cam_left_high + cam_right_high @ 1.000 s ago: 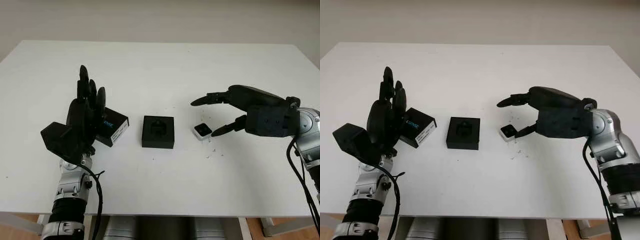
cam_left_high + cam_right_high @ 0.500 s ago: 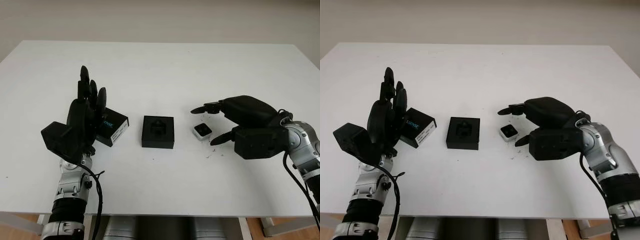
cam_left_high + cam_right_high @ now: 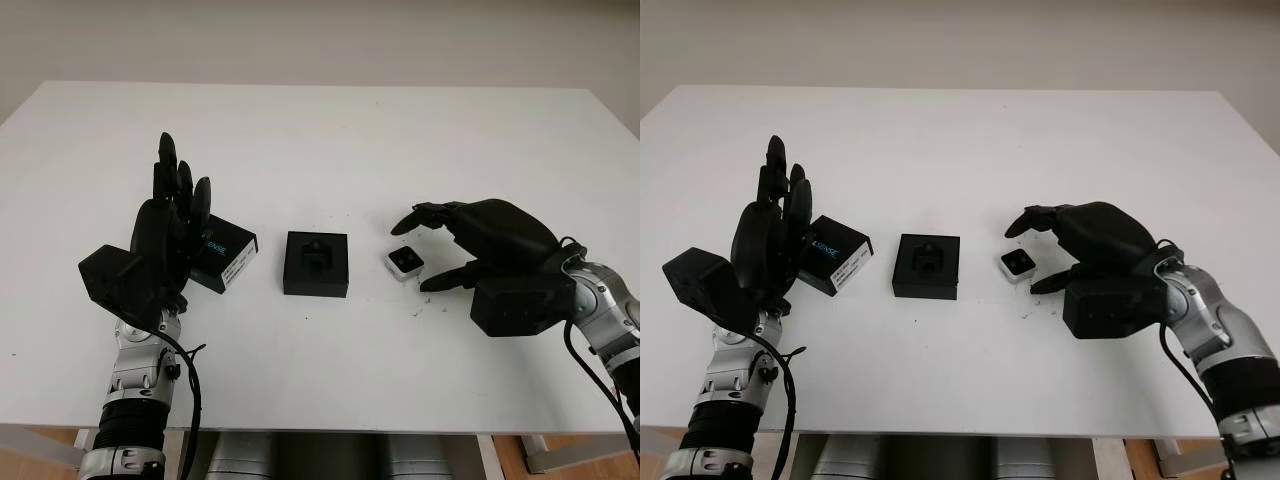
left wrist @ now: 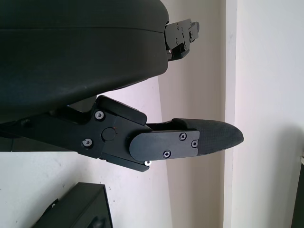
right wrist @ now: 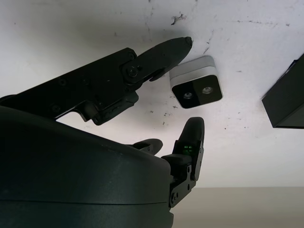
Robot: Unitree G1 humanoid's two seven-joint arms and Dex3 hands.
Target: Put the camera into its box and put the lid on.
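The small white camera [image 3: 404, 262] with a black face lies on the white table [image 3: 330, 140], just right of the open black box [image 3: 316, 263]. My right hand [image 3: 412, 258] is open and low over the table, one finger behind the camera and the thumb in front of it. In the right wrist view the camera [image 5: 196, 87] sits between those fingertips [image 5: 183, 44], gripped by neither. The black lid [image 3: 228, 257] with a white label lies left of the box. Beside the lid, my left hand [image 3: 176, 200] stands upright and open.
Small dark specks [image 3: 430, 300] mark the table near the right hand. A corner of the box [image 5: 285, 102] appears in the right wrist view. In the left wrist view the lid's corner [image 4: 80, 209] is close to the hand.
My right hand has dropped toward the table and its fingers have come in closer around the camera. The camera, box, lid and left hand have not moved.
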